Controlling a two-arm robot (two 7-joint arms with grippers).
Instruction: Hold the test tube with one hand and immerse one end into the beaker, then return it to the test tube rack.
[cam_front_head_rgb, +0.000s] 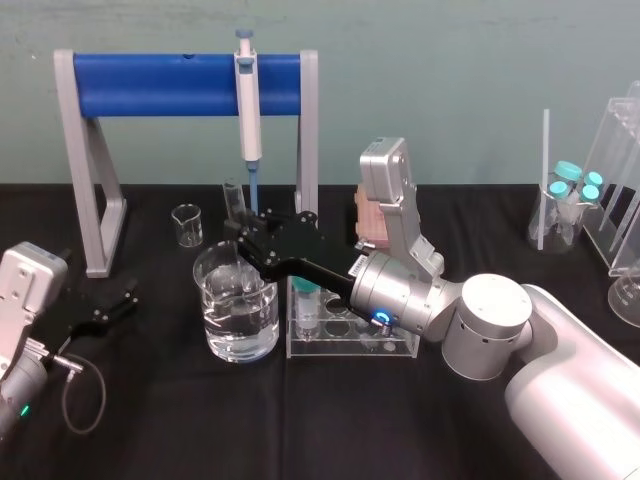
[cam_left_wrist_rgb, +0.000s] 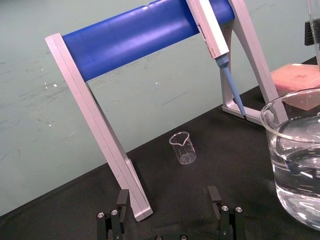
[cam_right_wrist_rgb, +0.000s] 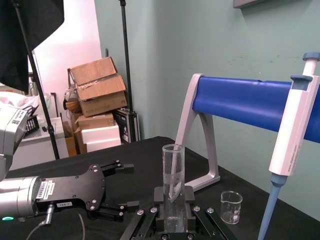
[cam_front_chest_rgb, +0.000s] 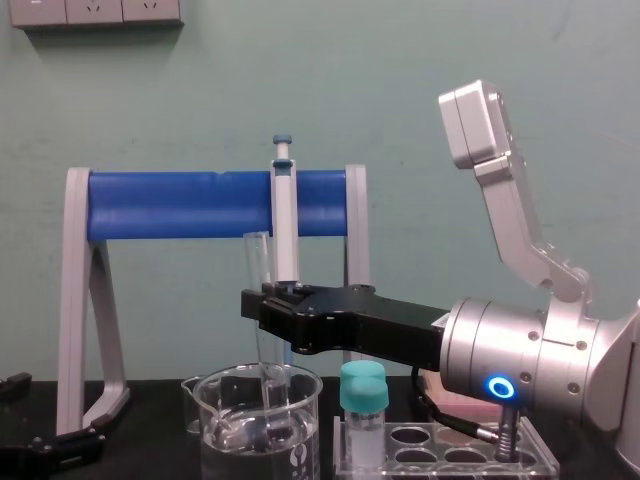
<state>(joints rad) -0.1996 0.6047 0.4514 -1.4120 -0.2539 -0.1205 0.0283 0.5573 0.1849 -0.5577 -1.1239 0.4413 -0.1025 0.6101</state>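
Note:
My right gripper (cam_front_chest_rgb: 262, 308) is shut on the test tube (cam_front_chest_rgb: 258, 262), a slim clear glass tube held upright over the beaker (cam_front_chest_rgb: 232, 432). The tube's lower end reaches down past the beaker's rim; whether it touches the water I cannot tell. From the head camera, the right gripper (cam_front_head_rgb: 240, 228) holds the test tube (cam_front_head_rgb: 233, 195) above the water-filled beaker (cam_front_head_rgb: 240, 318). The right wrist view has the test tube (cam_right_wrist_rgb: 173, 170) between the fingers (cam_right_wrist_rgb: 189, 196). The clear test tube rack (cam_front_head_rgb: 392, 345) stands just right of the beaker. My left gripper (cam_left_wrist_rgb: 168, 200) rests open at the left.
A blue-barred stand (cam_front_head_rgb: 185, 85) carries a pipette (cam_front_head_rgb: 247, 105) behind the beaker. A small beaker (cam_front_head_rgb: 186, 224) sits under the stand. A teal-capped vial (cam_front_chest_rgb: 362, 405) stands in the rack. A pink box (cam_front_head_rgb: 368, 225) lies behind my right arm. More glassware (cam_front_head_rgb: 565, 200) is at far right.

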